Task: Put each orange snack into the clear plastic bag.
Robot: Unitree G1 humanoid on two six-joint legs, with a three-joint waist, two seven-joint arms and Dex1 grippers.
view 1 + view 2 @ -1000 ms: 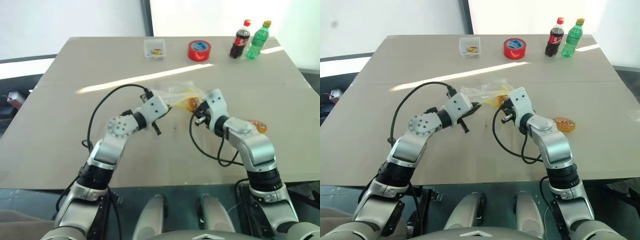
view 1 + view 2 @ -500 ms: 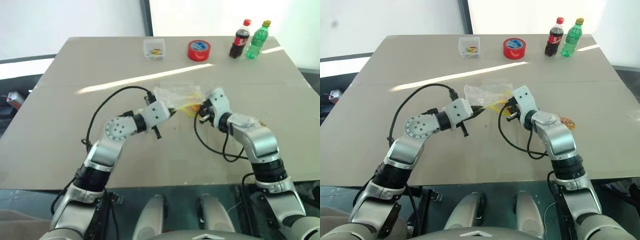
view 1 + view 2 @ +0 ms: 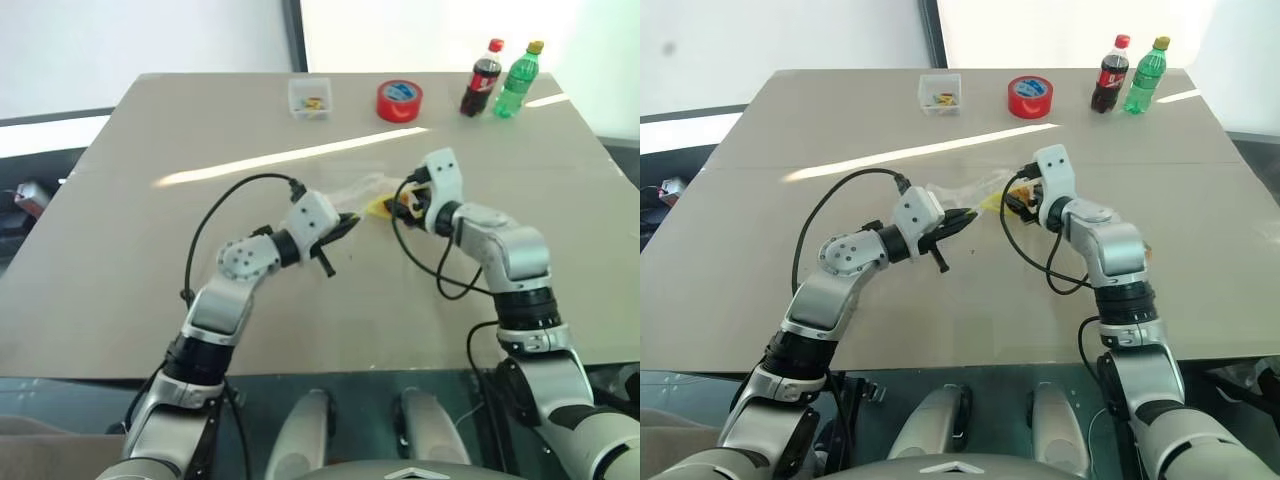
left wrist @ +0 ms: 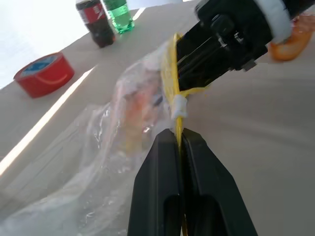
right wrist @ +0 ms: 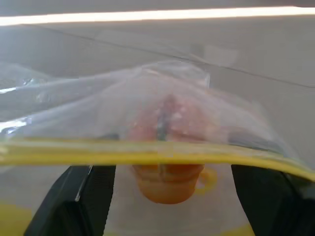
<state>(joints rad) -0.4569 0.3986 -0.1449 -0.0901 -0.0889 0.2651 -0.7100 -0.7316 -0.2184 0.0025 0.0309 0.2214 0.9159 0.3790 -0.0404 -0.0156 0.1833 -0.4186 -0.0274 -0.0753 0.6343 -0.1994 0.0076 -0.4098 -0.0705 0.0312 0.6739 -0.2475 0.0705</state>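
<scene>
Bag: clear plastic bag (image 4: 113, 147) — limp, crinkly, slippery; best taken by its yellow strip (image 5: 147, 152).
Left gripper (image 4: 178, 140): clenched on that strip.
Right gripper (image 5: 167, 187): fingers spread — orange snack (image 5: 167, 132) already inside bag.

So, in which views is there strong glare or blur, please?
Left eye view: a bright glare stripe crosses the table, and the windows behind are washed out. Left wrist view: the clear plastic bag is soft and smeared, and the far background is overexposed. Right wrist view: a glare band crosses the table.

Left gripper (image 4: 179, 142) fingers pinched shut, right gripper (image 5: 167, 196) fingers spread wide, both arms angled inward.
</scene>
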